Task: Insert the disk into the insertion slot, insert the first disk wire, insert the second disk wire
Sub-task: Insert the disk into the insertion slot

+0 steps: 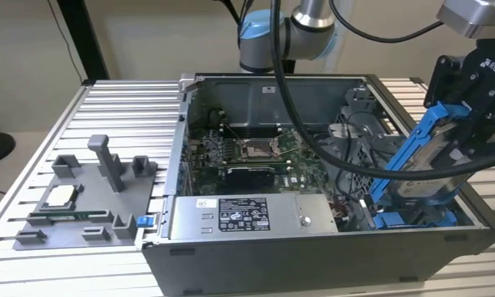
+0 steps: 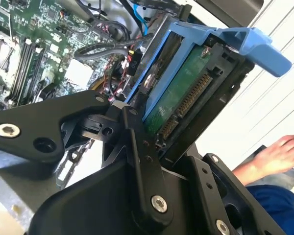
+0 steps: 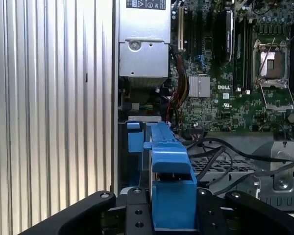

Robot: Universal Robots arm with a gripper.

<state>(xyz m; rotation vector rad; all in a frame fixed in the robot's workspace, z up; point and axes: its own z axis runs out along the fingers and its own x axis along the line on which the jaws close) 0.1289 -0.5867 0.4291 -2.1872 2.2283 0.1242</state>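
**Item:** disk (image 1: pixel 429 185), clipped in a blue frame (image 1: pixel 406 154).

**Handling:** Likely rigid and dense for its bulk, with slick metal faces. The bare circuit board (image 2: pixel 181 90) and its connector row look fragile, so keep your grip on the long frame edges, not the board.

**Location:** Held aloft and tilted, its lower end over the blue bay (image 1: pixel 413 219) in the corner of the computer case (image 1: pixel 314 266) on the exterior view's right. You cannot tell whether it touches the bay.

**Gripper** (image 1: pixel 466 139): fingers clamped on the disk's flanks, wrist poised above that corner, pointing almost straight down.
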